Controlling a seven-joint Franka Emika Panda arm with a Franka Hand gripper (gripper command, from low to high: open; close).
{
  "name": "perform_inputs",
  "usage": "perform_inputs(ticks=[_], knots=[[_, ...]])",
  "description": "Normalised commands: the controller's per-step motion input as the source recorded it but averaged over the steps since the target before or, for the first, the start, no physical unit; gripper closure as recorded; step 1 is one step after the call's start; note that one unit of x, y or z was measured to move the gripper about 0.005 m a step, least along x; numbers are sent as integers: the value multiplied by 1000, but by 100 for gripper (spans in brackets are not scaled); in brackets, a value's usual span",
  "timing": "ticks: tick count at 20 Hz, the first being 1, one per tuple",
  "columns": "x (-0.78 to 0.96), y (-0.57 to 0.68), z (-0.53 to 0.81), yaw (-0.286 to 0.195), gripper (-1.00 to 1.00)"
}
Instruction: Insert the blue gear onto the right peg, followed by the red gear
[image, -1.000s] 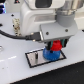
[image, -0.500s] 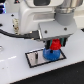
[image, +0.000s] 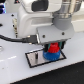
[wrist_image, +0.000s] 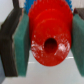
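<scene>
On the exterior view's left, a black cable (image: 12, 38) runs across the white table (image: 10, 70) toward the arm. Right of it lies the black-framed grey plate (image: 36, 58), flat on the table, its long side running from the exterior view's left to its right. The near left part of the plate is grey, with a small dark peg standing on it.

Over the right part of the plate sits the blue gear (image: 51, 56), lying flat with its round face up; only its lower rim shows below the red one. Whether it is seated on the right peg cannot be told, since the peg itself is hidden under the gears.

Directly above the blue gear, touching or just over it, is the red gear (image: 52, 49). The gripper (image: 52, 46) pinches it from both sides, hanging straight down from the white arm (image: 45, 17). In the wrist view the red gear (wrist_image: 50, 35) fills the middle, its smooth hub pressed between the two teal pads (wrist_image: 21, 45), one on each side. Its dark central hole faces the camera, so its axis stands upright, in line with the gripper (wrist_image: 49, 42). The hub ring around the hole is raised and glossy.
</scene>
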Motion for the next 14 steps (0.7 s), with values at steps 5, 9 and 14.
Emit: perform_inputs(ticks=[5, 9, 14], knots=[[251, 44, -203, 0, 100], [202, 58, -254, 0, 100], [87, 23, -80, 0, -100]])
